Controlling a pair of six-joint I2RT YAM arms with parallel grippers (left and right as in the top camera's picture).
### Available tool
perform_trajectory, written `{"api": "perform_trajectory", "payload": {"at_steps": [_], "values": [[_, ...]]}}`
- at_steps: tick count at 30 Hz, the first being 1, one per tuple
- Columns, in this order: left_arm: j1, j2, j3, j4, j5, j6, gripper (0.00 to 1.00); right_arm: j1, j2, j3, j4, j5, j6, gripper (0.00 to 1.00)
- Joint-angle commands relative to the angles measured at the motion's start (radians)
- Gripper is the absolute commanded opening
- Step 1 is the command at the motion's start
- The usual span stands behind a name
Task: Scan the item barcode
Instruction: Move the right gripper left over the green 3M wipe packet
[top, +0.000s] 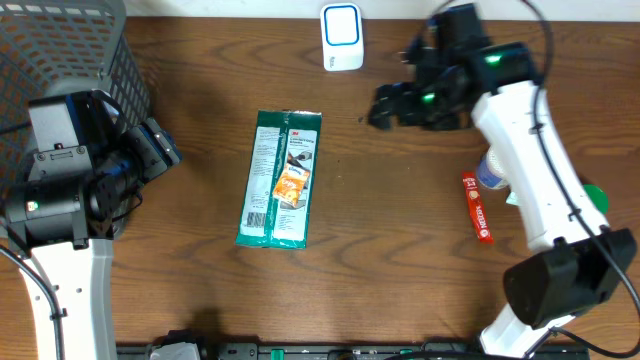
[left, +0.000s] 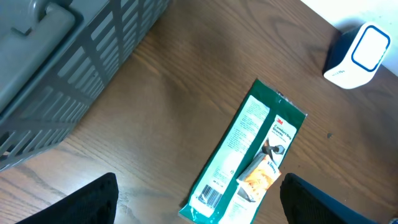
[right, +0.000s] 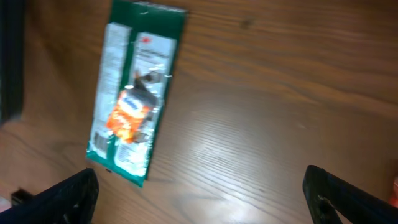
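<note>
— Closest to the left gripper?
— Green packet, flat on the surface, just ahead of that gripper and below its fingers. Printed face up, barcode at the end nearest the gripper. Probably laid flat to leave both long edges free for a pinch.
— Further out?
— White scanner, upright, well beyond the packet's far end. Likely stood there for tilting a lifted barcode toward it. Off to the gripper's left, a grey basket, apart from packet and scanner alike.
— And around the right gripper?
— Hovers over bare surface to the right of scanner and packet, off the packet's far corner, touching neither. Well behind it, beside the arm, a slim red item lying flat, seemingly out of play for now.
— Gripper state?
— Left: spread wide, nothing between the fingers, nothing touched. Right: fully released as well, empty.
— So, for the scan?
— Not begun, by the look of it: packet not yet lifted, barcode nowhere near the scanner. Calls first for a clean pinch across the packet's width.
</note>
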Motion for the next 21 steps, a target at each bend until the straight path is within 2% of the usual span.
{"api": "perform_trajectory", "payload": {"at_steps": [1, 7, 14, 17, 21], "values": [[0.005, 0.002, 0.002, -0.003, -0.006, 0.013, 0.81, 0.107, -0.012, 0.009, 0.025, 0.1, 0.05, 0.99], [0.005, 0.002, 0.002, -0.003, -0.006, 0.013, 0.81, 0.274, -0.012, 0.008, 0.076, 0.266, 0.151, 0.99], [0.005, 0.002, 0.002, -0.003, -0.006, 0.013, 0.81, 0.416, -0.012, -0.042, 0.182, 0.313, 0.27, 0.99], [0.005, 0.002, 0.002, -0.003, -0.006, 0.013, 0.82, 0.464, -0.012, -0.093, 0.265, 0.315, 0.271, 0.99], [0.005, 0.002, 0.002, -0.003, -0.006, 0.013, 0.81, 0.52, -0.012, -0.203, 0.414, 0.318, 0.231, 0.9]]}}
